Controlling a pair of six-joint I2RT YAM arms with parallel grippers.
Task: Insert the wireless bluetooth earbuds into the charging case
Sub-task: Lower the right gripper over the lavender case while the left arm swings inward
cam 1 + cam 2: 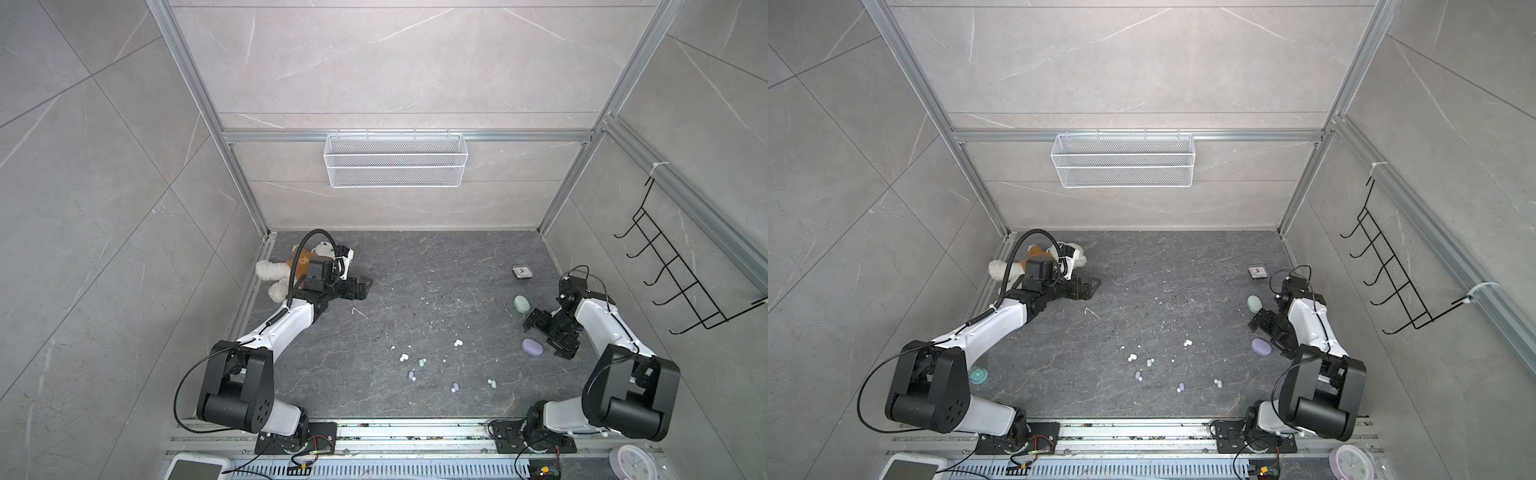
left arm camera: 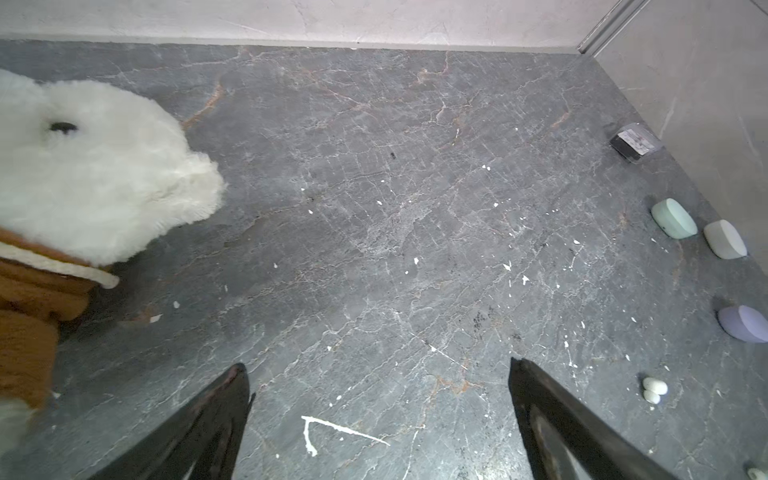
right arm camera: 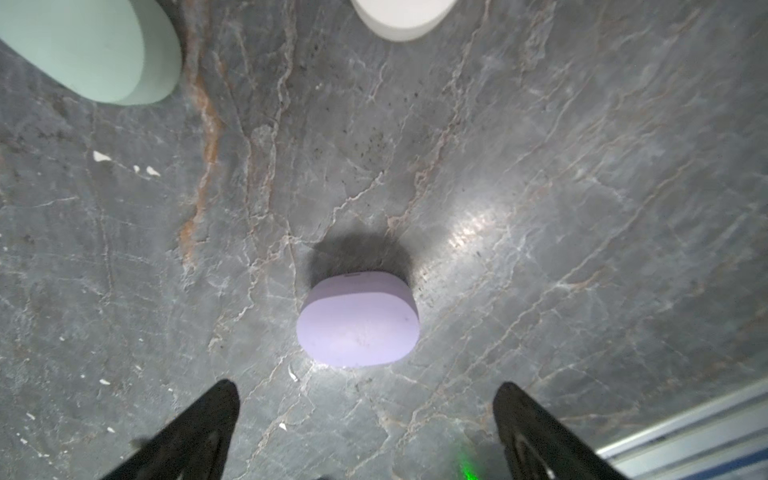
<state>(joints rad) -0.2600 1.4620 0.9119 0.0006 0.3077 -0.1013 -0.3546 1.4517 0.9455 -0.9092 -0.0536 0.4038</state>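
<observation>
Right tool (image 3: 368,386): held apart, lilac case (image 3: 358,328) just beside.
Left tool (image 2: 378,365): held apart, empty.
Risk: case may be shoved aside if clipped.

Right gripper (image 3: 366,385) jaws spread, bare floor (image 3: 540,208) between them up to the lilac case (image 3: 358,328) just ahead; mint case (image 3: 83,50) and white case (image 3: 403,16) lie beyond, gaps between all three. Left gripper (image 2: 377,365): open floor ahead, plush bear (image 2: 91,166) close on one side.
</observation>
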